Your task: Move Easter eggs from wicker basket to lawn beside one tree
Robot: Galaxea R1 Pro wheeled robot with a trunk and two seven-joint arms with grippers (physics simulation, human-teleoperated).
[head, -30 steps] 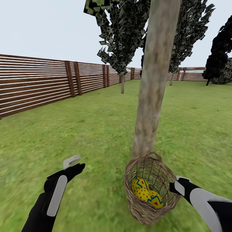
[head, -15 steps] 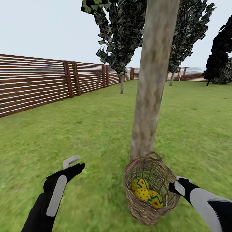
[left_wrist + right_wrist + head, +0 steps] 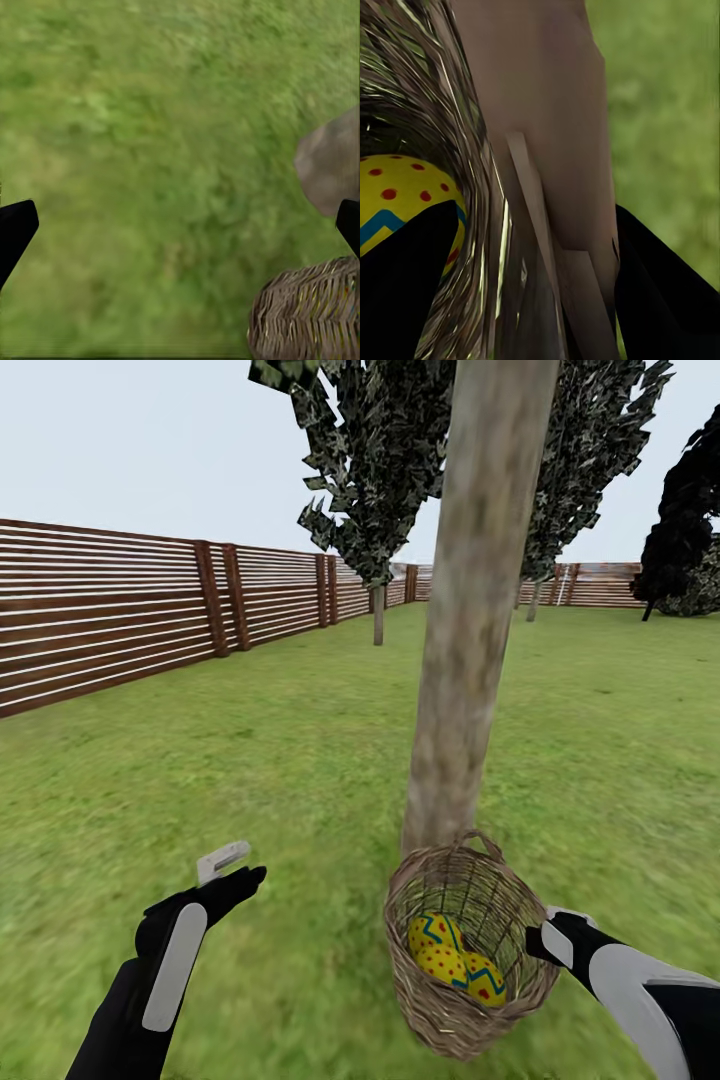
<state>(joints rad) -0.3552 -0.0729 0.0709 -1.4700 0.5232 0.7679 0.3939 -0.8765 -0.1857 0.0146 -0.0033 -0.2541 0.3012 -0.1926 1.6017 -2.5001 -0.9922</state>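
easter eggs [image 3: 455, 960]: three visible in wicker basket [image 3: 430, 1000] | right jaws clamp rim | left jaws apart

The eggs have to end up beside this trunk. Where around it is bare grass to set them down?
Bare lawn lies open left of the tree, between its trunk and the left gripper, and also right of it. The near side is crowded: the wicker basket, clamped by the right gripper, hangs before the base.

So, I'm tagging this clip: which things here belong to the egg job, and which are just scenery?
Job:
- wicker basket, held up by the right gripper
- Easter eggs inside it
- tree trunk
- lawn

Scenery:
- slatted fence
- farther trees
- dark cypress
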